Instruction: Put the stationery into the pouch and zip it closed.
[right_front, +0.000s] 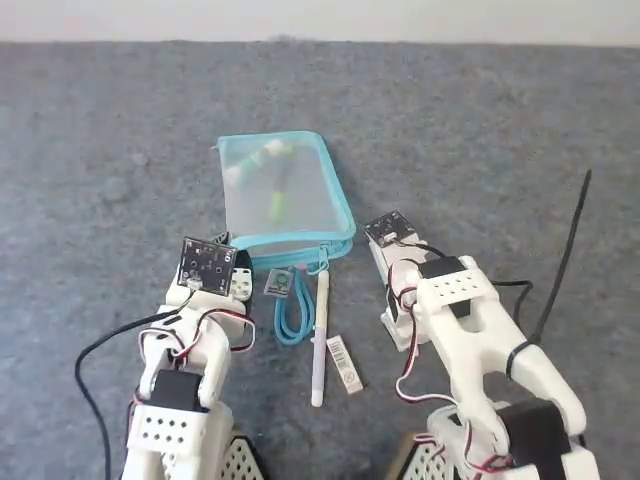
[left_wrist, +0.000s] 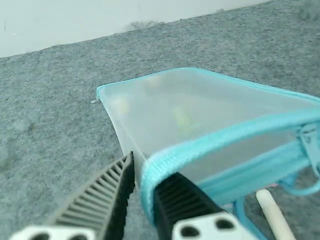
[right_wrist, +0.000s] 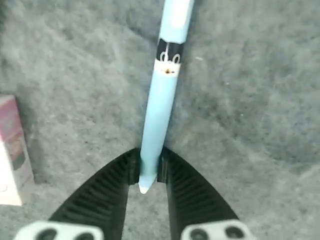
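**DESK:** Where do things stand on the table?

**ARM:** The translucent pouch (right_front: 285, 195) lies on the grey table (right_front: 120, 130) with its near end held up, ahead of both my arms. Its teal zip edge (left_wrist: 225, 140) faces me, and green-and-white markers (right_front: 275, 185) show through its wall. My left claw (left_wrist: 145, 172) is almost closed, with the ribbed jaws pinching the pouch's near corner at the zip tape. My right claw (right_wrist: 148, 156) is closed to the width of a pale blue pen (right_wrist: 162, 95) and grips it at the very tip. The barrel runs away from me over the table, and an eraser (right_wrist: 12, 150) sits near it.

**DESK:** How will they handle?

**ARM:** I judge the pen to be light, stiff and smooth. Held this close to the tip, it could swivel or slide out, so a hold nearer the black band (right_wrist: 169, 52) should balance better. The pouch looks thin, soft and light, and it will likely buckle or skid if pushed. The stitched zip tape is the firm place to hold it. One claw could brace that corner while the other works the zip pull (left_wrist: 307, 137).

**DESK:** And from overhead?

**ARM:** A white pen (right_front: 319, 340) lies between my arms, just below the pouch's teal strap loop (right_front: 290, 318). It is not the pen I grip.
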